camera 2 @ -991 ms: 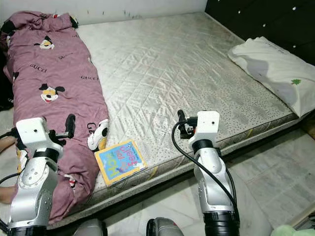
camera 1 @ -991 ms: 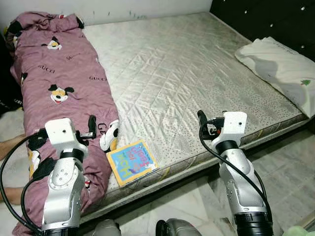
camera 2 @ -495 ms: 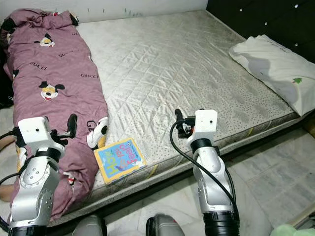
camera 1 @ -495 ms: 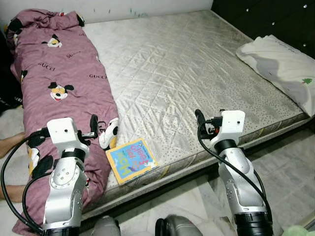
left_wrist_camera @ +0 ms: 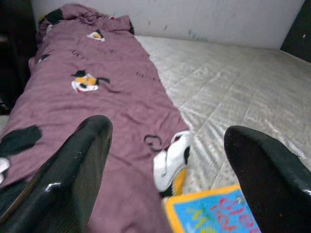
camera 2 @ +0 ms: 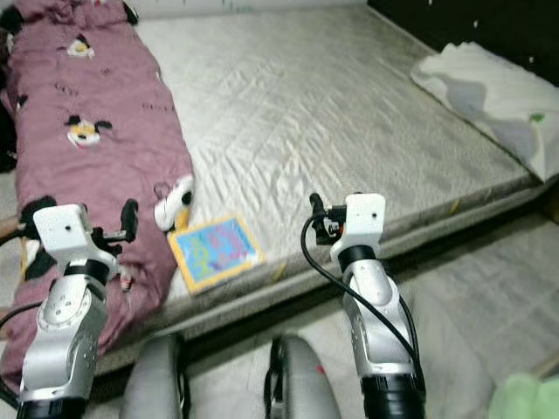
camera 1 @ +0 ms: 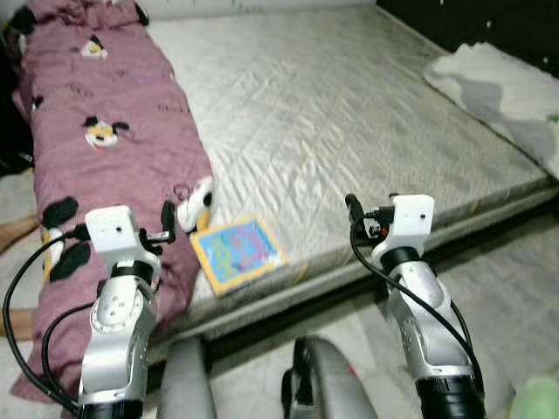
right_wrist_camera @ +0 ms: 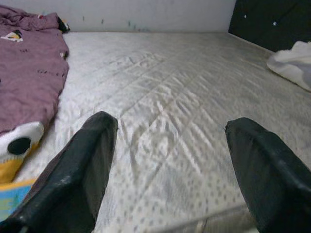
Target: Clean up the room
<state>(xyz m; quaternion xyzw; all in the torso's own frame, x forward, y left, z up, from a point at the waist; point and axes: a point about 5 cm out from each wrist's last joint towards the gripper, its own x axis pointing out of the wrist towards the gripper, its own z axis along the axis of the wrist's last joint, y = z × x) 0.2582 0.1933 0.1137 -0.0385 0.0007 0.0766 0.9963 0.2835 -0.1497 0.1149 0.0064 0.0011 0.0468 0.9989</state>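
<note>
A purple cartoon-print blanket (camera 1: 113, 131) lies bunched along the left side of the bare grey mattress (camera 1: 332, 113). A blue book with a yellow border (camera 1: 238, 253) lies flat near the mattress's front edge, just right of the blanket. A white pillow (camera 1: 507, 92) rests at the far right. My left gripper (camera 1: 166, 218) is open and hovers over the blanket's near end, left of the book (left_wrist_camera: 214, 213). My right gripper (camera 1: 352, 209) is open above the mattress's front edge, right of the book, and holds nothing.
A dark headboard (camera 1: 463, 22) runs along the right back. Pale marble floor (camera 1: 515, 297) lies before the bed. My own grey legs (camera 1: 188, 384) show at the bottom. A green object (camera 1: 534, 403) sits at the lower right corner. A person's bare limb (camera 1: 16, 234) lies on the floor at left.
The camera has tipped downward and the picture is blurred; the bed sits higher in view and more of my legs now shows. Both arms hold the same pose.
</note>
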